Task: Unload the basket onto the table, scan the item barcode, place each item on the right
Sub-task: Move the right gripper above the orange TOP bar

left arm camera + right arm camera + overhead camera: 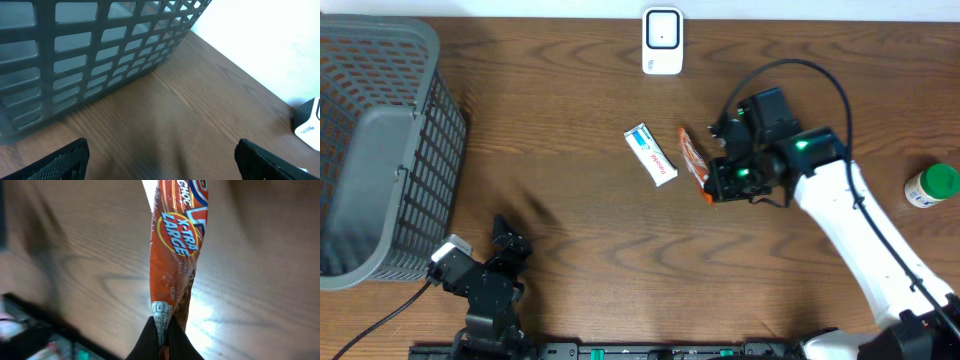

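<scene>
Item: chocolate bar (176,250) in an orange wrapper lettered "X-TRA LARGE"; mid-right of the table (570,250), just beside a white-and-blue carton (650,154); cannot tell whether lifted clear.
Right gripper (163,339): pressed together, pinching the bar's crimped end seal; tail grip judged to leave both printed faces free for turning.
Left gripper (161,150): spread wide, holding nothing; raised beside the basket (100,45), well apart from the bar.
Scanner (662,40): white, rounded unit at the far table edge; well apart from the bar, presentation not yet made.
Wrapper: glossy crinkled film, long and flat; likely to twist when carried by 1 end.
Barcode: small white printed panel just above the pinch; too small to confirm.
Basket material: grey rigid plastic lattice.
Table surface: brown wood grain.
</scene>
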Action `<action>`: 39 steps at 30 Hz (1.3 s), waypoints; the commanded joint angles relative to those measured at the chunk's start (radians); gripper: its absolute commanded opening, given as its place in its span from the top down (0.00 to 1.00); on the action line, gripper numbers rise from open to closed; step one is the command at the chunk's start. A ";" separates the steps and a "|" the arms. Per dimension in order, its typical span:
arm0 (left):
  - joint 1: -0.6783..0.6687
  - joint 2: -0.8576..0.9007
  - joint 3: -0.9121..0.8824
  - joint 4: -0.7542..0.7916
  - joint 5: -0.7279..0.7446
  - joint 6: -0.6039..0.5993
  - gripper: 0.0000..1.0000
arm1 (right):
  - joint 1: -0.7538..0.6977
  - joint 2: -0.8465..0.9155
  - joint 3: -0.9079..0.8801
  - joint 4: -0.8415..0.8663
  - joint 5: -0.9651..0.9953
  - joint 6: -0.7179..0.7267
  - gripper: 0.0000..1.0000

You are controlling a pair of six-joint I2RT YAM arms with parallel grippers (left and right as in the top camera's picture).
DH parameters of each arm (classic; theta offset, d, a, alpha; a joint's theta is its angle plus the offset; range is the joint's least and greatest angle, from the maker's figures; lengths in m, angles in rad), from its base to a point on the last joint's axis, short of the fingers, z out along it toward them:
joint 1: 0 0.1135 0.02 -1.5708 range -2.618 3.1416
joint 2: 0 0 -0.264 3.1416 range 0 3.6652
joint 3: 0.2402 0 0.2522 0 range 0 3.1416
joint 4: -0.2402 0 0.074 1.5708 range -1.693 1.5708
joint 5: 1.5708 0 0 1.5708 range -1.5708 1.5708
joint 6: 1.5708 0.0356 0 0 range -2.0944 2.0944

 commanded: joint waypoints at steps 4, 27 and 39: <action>0.002 -0.005 -0.014 -0.029 -0.005 0.000 0.07 | -0.131 0.046 -0.069 0.003 -0.218 -0.022 0.99; 0.003 -0.005 -0.014 -0.029 -0.005 0.000 0.07 | -0.309 0.148 -0.099 -0.025 -0.127 -0.072 0.91; 0.002 -0.005 -0.014 -0.029 -0.005 0.000 0.07 | -0.336 0.148 -0.099 -0.059 0.145 0.011 0.06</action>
